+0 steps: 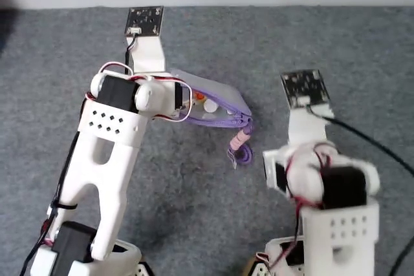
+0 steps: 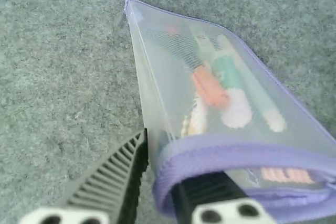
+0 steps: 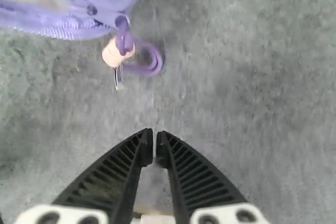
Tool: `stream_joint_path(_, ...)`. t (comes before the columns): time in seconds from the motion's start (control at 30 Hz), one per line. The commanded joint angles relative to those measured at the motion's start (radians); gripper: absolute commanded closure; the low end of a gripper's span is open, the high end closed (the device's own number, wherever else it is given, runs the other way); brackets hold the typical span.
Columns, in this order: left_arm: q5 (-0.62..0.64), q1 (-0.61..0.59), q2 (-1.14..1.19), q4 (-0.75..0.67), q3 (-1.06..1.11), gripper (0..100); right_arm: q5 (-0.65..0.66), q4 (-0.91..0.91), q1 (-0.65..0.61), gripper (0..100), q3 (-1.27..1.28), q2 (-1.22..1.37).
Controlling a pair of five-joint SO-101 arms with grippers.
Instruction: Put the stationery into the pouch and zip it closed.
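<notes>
Left fingers clamp the pouch rim; right fingers, pressed together, hover near it.

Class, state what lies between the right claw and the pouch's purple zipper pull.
Just bare grey carpet separates the right claw from the purple zipper pull of the translucent pouch; the right wrist view shows it.

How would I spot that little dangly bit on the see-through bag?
Find the clear, purple-edged pouch on the grey mat. At its corner nearest the right arm lies the zipper pull: a peach bead on a looped purple cord, outside the pouch, unlike the stationery inside.
</notes>
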Motion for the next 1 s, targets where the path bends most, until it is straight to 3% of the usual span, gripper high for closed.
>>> stream_joint_path(0.0,-0.002,0.005,-0.032,-0.006,-0.096,97,-0.011,-0.120,0.007,89.6,0.135,-0.177)
stream_joint_path(0.13,-0.002,0.005,-0.032,-0.005,-0.139,97,-0.015,-0.252,0.007,81.6,0.351,-0.351)
stream_joint_path(0.23,-0.002,0.005,-0.032,-0.008,-0.143,97,-0.089,-0.320,-0.013,78.0,0.466,-0.438)
stream_joint_path(0.53,-0.002,0.005,-0.026,-0.009,-0.143,97,-0.210,-0.575,-0.251,76.4,0.715,-0.521)
stream_joint_path(0.97,-0.002,0.009,-0.023,-0.005,-0.139,97,-0.204,-0.898,-0.252,76.5,0.864,-0.513)
